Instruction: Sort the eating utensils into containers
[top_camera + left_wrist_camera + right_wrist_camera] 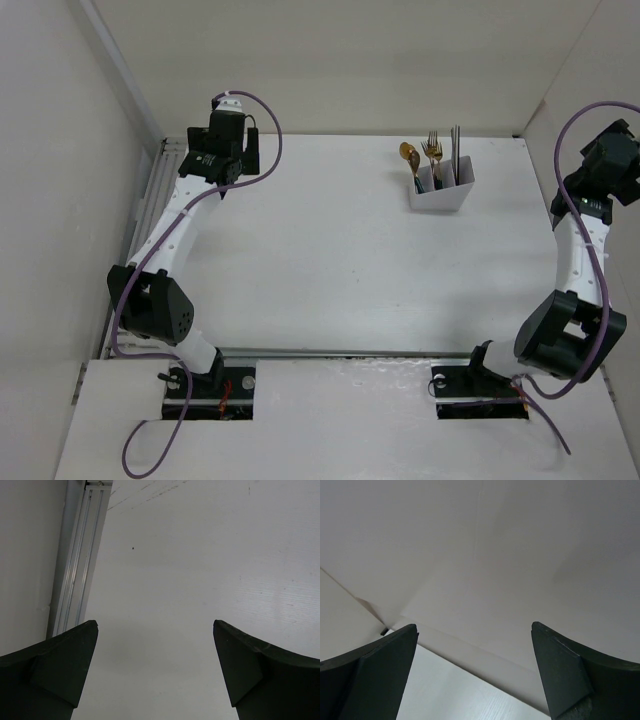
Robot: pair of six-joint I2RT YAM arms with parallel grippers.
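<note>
Rail (152,195) of bare aluminium along the far-left edge of the desk (330,270), also running up the left side of the left wrist view. Just right of it, the left arm (170,240), stretched from its base at the near edge toward the far-left corner, with a purple cable (272,135) looping off its wrist. At its end, the left pincer (154,625), held above bare white desk close to the rail. Dark fingers (60,665) spread wide apart, gripping nothing.

Further right, near the far edge, a white translucent box (440,193) standing on the desk, well apart from both arms. Inside it, upright with a slight lean:
- gold spoon heads (409,154) at the left end
- gold fork heads (433,150) in the middle
- silver-grey chopsticks (455,148) at the right end

Dark green handles down in the narrow compartments, heads poking above the rim. Exact count of each kind too small to tell.

At the far right, the right arm (580,250), folded upward beside the side wall, with a second purple cable (568,130) arching over it. Its right pincer (474,626) raised well off the desk and pointed at a seam between pale wall panels, with a strip of white desk low in the right wrist view. Fingers here (375,675) likewise parted wide, with nothing between them.
</note>
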